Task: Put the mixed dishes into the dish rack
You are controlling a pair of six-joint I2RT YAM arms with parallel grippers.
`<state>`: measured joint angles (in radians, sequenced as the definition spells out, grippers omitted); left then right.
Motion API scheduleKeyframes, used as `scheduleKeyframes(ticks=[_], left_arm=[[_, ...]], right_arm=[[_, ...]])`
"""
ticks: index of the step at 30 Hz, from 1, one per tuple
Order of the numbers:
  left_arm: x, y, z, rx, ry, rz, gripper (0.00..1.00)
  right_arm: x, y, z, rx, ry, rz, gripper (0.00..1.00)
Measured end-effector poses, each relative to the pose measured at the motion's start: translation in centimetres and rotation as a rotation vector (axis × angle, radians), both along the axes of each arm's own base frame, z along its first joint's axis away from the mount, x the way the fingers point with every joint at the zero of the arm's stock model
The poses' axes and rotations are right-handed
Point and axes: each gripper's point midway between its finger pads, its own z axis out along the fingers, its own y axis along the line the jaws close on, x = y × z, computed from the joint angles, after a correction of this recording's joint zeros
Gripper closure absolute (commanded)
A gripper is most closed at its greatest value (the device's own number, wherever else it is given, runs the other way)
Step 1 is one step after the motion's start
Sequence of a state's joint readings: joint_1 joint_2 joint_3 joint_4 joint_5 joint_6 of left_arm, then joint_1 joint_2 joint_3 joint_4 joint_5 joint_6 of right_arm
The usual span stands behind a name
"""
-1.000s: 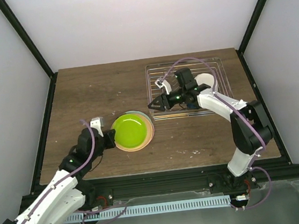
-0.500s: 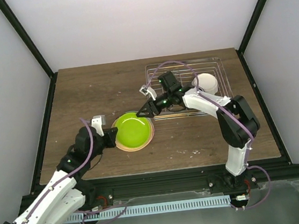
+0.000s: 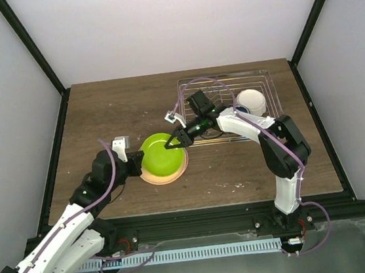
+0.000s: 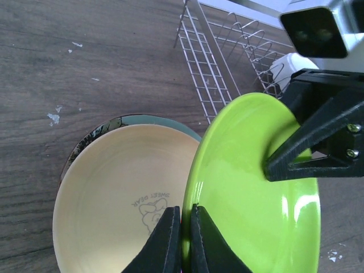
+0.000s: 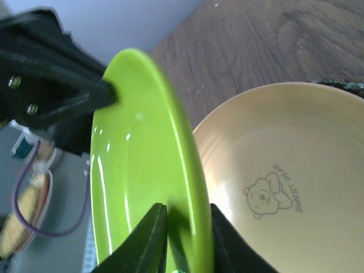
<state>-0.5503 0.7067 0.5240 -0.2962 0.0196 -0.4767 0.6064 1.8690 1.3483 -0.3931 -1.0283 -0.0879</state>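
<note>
A lime green plate (image 3: 160, 155) is tilted up on edge above an orange-yellow plate (image 3: 168, 175) with a bear print. My left gripper (image 3: 137, 166) is shut on the green plate's left rim; this shows close up in the left wrist view (image 4: 185, 239). My right gripper (image 3: 173, 143) is closed narrowly over the opposite rim, one finger on each face (image 5: 185, 239). A mint rim (image 4: 149, 119) shows under the orange-yellow plate (image 4: 114, 193). The silver wire dish rack (image 3: 226, 85) holds a white bowl (image 3: 252, 101).
The plate stack sits just left of the rack's near left corner (image 4: 196, 85). Bare wooden tabletop (image 3: 114, 111) lies to the left and behind. Black frame posts stand at the table's back corners.
My right gripper has moved left out of the rack and onto the green plate's right rim. My left gripper has tilted the green plate up off the stack.
</note>
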Motion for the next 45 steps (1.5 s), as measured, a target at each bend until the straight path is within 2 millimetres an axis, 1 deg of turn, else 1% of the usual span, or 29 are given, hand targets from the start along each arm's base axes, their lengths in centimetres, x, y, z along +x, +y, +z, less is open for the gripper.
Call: scheduleKeyframes(ticks=[1, 2, 5, 6, 8, 10, 12, 15, 17, 19, 22, 25, 27, 29, 31, 32, 34, 36, 39, 41, 45], left_arm=[[0.1, 0.0, -0.1, 0.004, 0.001, 0.0, 1.0], [0.1, 0.0, -0.2, 0.011, 0.001, 0.0, 1.0], [0.0, -0.1, -0.6, 0.036, 0.002, -0.017, 0.99], [0.0, 0.0, -0.5, 0.04, -0.001, -0.016, 0.94], [0.0, 0.0, -0.6, 0.047, 0.0, -0.015, 0.74], [0.2, 0.2, -0.7, 0.046, 0.002, 0.001, 0.5], [0.4, 0.5, -0.3, 0.044, -0.008, 0.02, 0.33], [0.6, 0.8, 0.1, 0.044, -0.014, 0.045, 0.18], [0.7, 1.2, 0.3, 0.06, -0.014, 0.064, 0.12], [0.8, 1.8, 0.3, 0.08, -0.013, 0.089, 0.09], [0.9, 2.9, 0.0, 0.123, -0.001, 0.138, 0.08], [1.2, 3.9, -1.0, 0.182, 0.03, 0.187, 0.08], [1.5, 4.5, -2.2, 0.228, 0.065, 0.218, 0.08], [1.7, 5.0, -3.7, 0.281, 0.114, 0.244, 0.08], [1.9, 5.2, -5.1, 0.326, 0.16, 0.258, 0.08], [2.0, 5.3, -5.8, 0.346, 0.181, 0.261, 0.08], [2.1, 5.3, -6.9, 0.373, 0.213, 0.263, 0.08], [2.1, 5.3, -7.5, 0.387, 0.232, 0.262, 0.08], [2.3, 5.2, -7.4, 0.379, 0.224, 0.263, 0.08], [2.4, 5.1, -7.1, 0.371, 0.214, 0.264, 0.08], [2.4, 5.1, -6.7, 0.361, 0.202, 0.266, 0.08]], right_arm=[[-0.2, 0.0, 0.0, 0.002, 0.01, 0.007, 0.96], [-0.3, -0.1, 0.1, 0.005, 0.009, 0.013, 0.99], [-0.3, -0.4, 0.3, 0.007, 0.04, 0.01, 0.99], [-0.3, -0.3, 0.3, 0.007, 0.039, 0.011, 0.99], [-0.3, -0.3, 0.2, 0.0, 0.035, 0.006, 0.99], [0.0, -0.3, 0.0, -0.013, 0.019, -0.005, 0.99], [0.7, -0.3, -0.6, -0.056, -0.016, -0.042, 0.99], [2.2, -0.6, -1.2, -0.118, -0.071, -0.105, 0.99], [3.5, -1.1, -1.1, -0.149, -0.117, -0.151, 0.99], [4.9, -2.1, -0.6, -0.172, -0.165, -0.205, 0.99], [7.0, -4.1, 1.2, -0.19, -0.252, -0.29, 0.99], [9.3, -6.3, 4.3, -0.217, -0.393, -0.396, 0.99], [10.6, -7.4, 6.6, -0.227, -0.49, -0.465, 0.99], [11.8, -8.7, 9.0, -0.238, -0.588, -0.544, 0.99], [12.9, -9.9, 10.9, -0.26, -0.681, -0.609, 0.99], [13.3, -10.4, 11.4, -0.279, -0.72, -0.635, 0.99], [14.5, -11.8, 12.0, -0.339, -0.806, -0.69, 0.99], [15.6, -13.2, 12.3, -0.41, -0.896, -0.728, 0.99], [16.5, -14.7, 12.4, -0.489, -1.016, -0.746, 0.99], [16.7, -15.6, 12.4, -0.543, -1.1, -0.735, 0.99], [17.1, -16.5, 13.2, -0.615, -1.267, -0.675, 0.99]])
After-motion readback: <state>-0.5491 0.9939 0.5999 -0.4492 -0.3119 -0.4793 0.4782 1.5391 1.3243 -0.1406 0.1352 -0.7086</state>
